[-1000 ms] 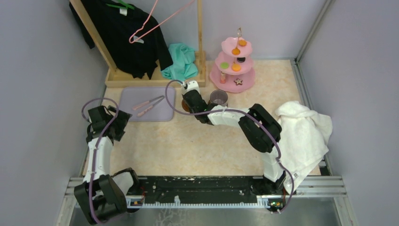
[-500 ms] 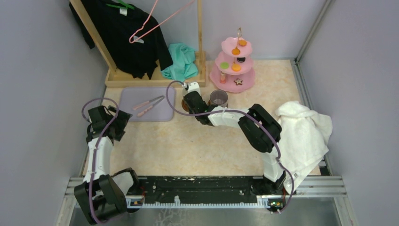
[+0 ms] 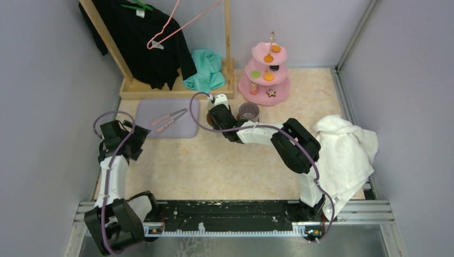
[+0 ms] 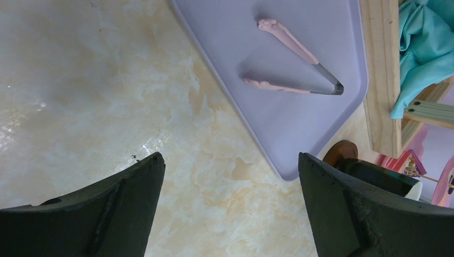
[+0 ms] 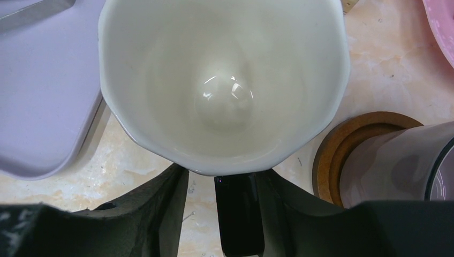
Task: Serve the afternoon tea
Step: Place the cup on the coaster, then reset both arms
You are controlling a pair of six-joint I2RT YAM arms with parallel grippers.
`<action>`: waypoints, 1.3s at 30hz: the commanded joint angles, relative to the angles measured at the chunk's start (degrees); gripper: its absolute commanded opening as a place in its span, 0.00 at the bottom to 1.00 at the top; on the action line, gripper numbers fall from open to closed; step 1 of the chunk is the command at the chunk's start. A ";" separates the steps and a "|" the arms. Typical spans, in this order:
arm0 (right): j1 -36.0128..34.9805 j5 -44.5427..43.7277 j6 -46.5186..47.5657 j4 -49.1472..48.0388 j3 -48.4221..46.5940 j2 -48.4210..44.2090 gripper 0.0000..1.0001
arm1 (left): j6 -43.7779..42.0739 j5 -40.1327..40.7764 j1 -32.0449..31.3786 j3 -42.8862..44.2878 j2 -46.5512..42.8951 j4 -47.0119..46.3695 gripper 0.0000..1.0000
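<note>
- My left gripper (image 3: 115,134) hovers close to the tabletop's (image 3: 225,166) left edge. Its jaws are spread wide with nothing between them (only bare marbled surface lies below).
- A white towel (image 3: 345,150) lies crumpled against the right edge, towards the near right corner.
- My right arm reaches from the near edge to the middle of the tabletop. My right gripper (image 5: 227,176) sits at the cream mug (image 5: 225,80). Its jaws are parted, one on each side of the mug's dark handle (image 5: 238,225), and a gap shows on one side, so they are not pinching it.
- The cream mug stands upright and empty, with a glossy inside, just beside the right edge of a purple tray (image 3: 144,115).
- From above, the edge of a brown coaster (image 3: 210,119) shows beside my right gripper. I cannot tell whether the mug rests on it.
- The greyish-purple mug (image 5: 396,166) stands upright just to the right of the cream mug, on a second brown coaster (image 5: 342,144).
- Pink tongs (image 4: 300,69) lie open on the tray.
- The pink three-tier stand (image 3: 284,85) sits at the far edge, right of centre.
- Its upper tiers hold orange sweets (image 3: 268,58), a green sweet (image 3: 255,74) and a black sweet (image 3: 274,68). A star cookie (image 3: 271,92) lies on the bottom tier.
- A wooden rack (image 3: 176,88) fills the far left corner. A black garment (image 3: 144,43) and a pink hanger (image 3: 176,27) hang from it.
- A teal cloth (image 3: 206,69) is bunched at the foot of the rack.
</note>
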State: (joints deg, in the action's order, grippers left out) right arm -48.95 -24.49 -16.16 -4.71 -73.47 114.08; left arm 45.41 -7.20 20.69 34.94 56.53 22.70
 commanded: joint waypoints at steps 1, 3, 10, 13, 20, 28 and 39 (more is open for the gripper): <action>0.26 0.10 -0.21 -1.97 -0.17 -2.89 0.49 | 0.30 -1.08 0.41 -0.32 -0.10 -1.25 0.99; 0.34 -0.02 -0.04 -1.95 -0.30 -3.08 0.51 | 0.28 -1.31 0.41 -0.27 -0.03 -1.38 0.99; -0.07 -0.92 1.32 -1.19 -1.06 -3.74 0.59 | 0.28 -1.20 0.41 0.04 0.24 -1.56 0.99; -0.20 -1.00 1.64 -0.94 -1.14 -4.24 0.60 | 0.29 -1.29 0.41 0.05 0.43 -1.60 0.99; -0.88 -1.72 1.66 0.26 -1.85 -4.82 0.58 | 0.30 -1.33 0.41 0.30 0.49 -1.53 0.99; -1.46 -2.39 0.57 2.64 -2.80 -5.40 0.40 | 0.26 -1.67 0.41 0.11 0.62 -1.52 0.99; -3.21 -4.21 -3.31 6.32 -4.93 -4.86 0.15 | 0.20 -2.61 0.41 -0.35 -0.08 -1.45 0.99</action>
State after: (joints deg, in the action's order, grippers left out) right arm -50.72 -26.74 -17.69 0.78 -74.43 112.20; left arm 45.43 -8.58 20.69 34.94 56.93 22.20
